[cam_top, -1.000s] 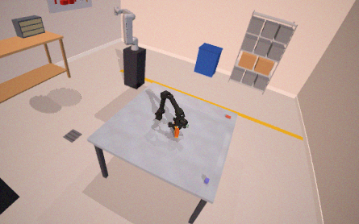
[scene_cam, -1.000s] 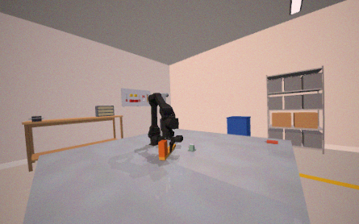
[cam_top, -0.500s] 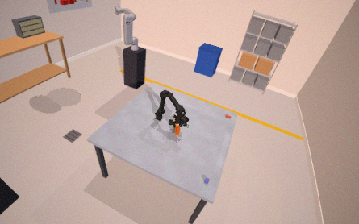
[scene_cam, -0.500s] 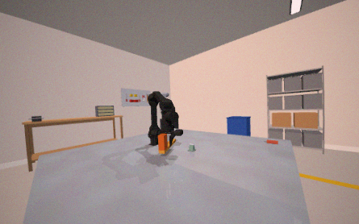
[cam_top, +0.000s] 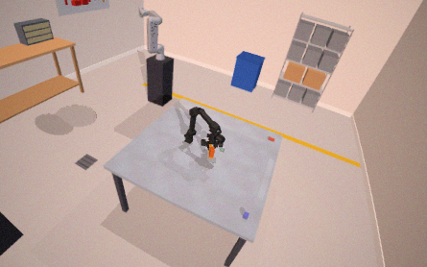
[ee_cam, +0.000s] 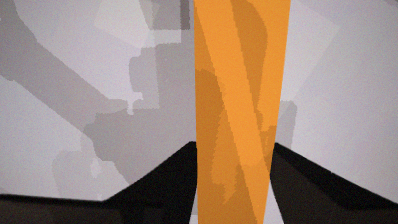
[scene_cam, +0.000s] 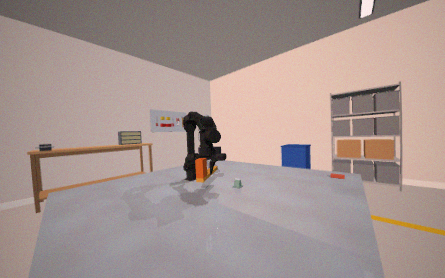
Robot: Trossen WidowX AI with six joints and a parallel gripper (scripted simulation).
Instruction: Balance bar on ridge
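the black arm (cam_top: 204, 116) (scene_cam: 191, 140) rises from its base and bends over at the elbow, its forearm sloping down to the gripper (cam_top: 211, 145) (scene_cam: 212, 169) (ee_cam: 234, 145), whose two dark fingers are closed partway, opposite each other, pressing on something between them.
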